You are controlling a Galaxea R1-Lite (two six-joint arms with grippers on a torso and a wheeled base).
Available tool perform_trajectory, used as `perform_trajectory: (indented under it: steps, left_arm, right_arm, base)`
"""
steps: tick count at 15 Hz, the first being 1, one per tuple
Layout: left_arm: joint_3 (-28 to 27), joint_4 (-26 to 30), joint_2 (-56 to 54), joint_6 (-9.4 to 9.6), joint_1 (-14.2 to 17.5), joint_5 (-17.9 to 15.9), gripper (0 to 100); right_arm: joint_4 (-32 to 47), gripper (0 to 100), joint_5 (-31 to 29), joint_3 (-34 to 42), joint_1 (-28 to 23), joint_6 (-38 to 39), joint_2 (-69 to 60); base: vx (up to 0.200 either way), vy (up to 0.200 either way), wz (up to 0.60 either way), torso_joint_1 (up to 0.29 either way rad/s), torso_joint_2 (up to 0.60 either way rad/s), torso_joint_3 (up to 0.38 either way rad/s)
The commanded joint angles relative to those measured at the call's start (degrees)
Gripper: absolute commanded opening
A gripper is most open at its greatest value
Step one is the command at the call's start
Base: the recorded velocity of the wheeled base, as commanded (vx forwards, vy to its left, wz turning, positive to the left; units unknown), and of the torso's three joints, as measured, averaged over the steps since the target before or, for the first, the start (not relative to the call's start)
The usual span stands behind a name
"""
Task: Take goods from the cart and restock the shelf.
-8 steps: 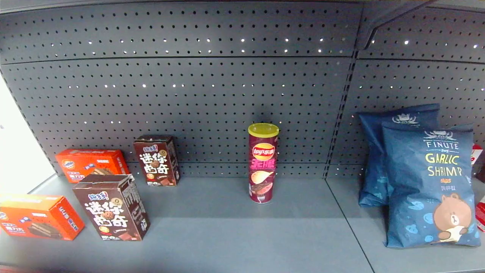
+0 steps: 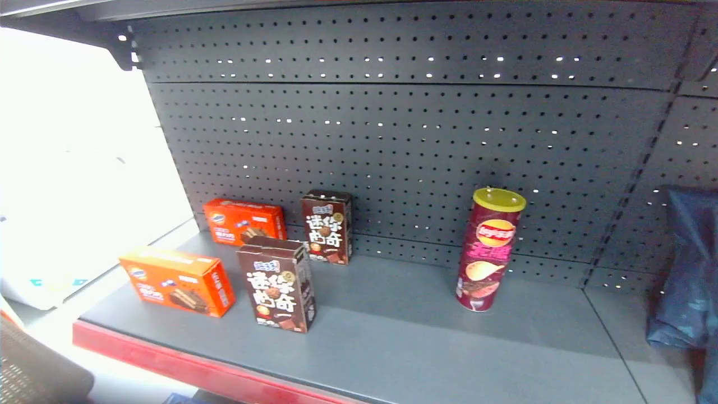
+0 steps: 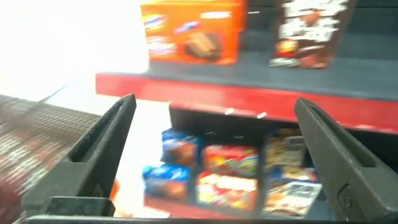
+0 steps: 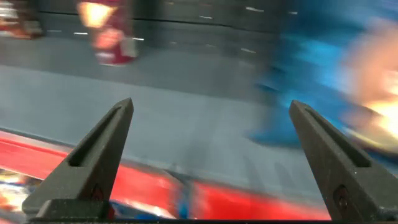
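Head view's been swung left, so it's the camera that got moved, not the shelf (image 2: 392, 348) stock. Left end effector (image 3: 214, 102) and right end effector (image 4: 211, 104) are both held wide open, empty. Orange box (image 3: 189, 31) is seen beyond the left one, can (image 2: 488, 252) beyond the right. A pick from the cart (image 2: 39, 370) is probably being set up.

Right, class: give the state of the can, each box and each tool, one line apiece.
chip can: upright, lid on
front brown cookie box: upright, closed
rear brown cookie box: upright, closed
front orange box: resting lengthwise, closed
rear orange box: resting lengthwise, closed
left tool: open, empty
right tool: open, empty
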State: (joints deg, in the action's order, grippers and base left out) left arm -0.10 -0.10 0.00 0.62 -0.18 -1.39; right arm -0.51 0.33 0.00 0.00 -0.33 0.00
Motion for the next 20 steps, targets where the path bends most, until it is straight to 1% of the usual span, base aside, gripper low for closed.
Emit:
perform_trajectory:
  steps: [1,14,18,20]
  left_arm:
    - [0.01,0.01,0.00,-0.01,0.01,-0.02,100]
    - [0.01,0.01,0.00,-0.01,0.01,-0.10,100]
    - [-0.17,0.10,0.00,-0.01,0.01,-0.02,100]
    - [-0.08,0.10,0.70,0.35,-0.34,-0.19,100]
  right_arm:
    - [-0.02,100,0.02,0.00,0.00,-0.02,0.00]
    - [-0.02,100,0.02,0.00,0.00,0.07,0.00]
    - [-0.02,100,0.02,0.00,0.00,0.07,0.00]
    - [-0.02,100,0.02,0.00,0.00,0.07,0.00]
  base:
    - [0.000,0.000,0.60,-0.002,0.00,0.002]
    - [0.000,0.000,0.60,0.001,0.00,0.002]
    - [0.000,0.000,0.00,0.000,0.00,0.000]
    - [0.000,0.000,0.00,0.000,0.00,0.000]
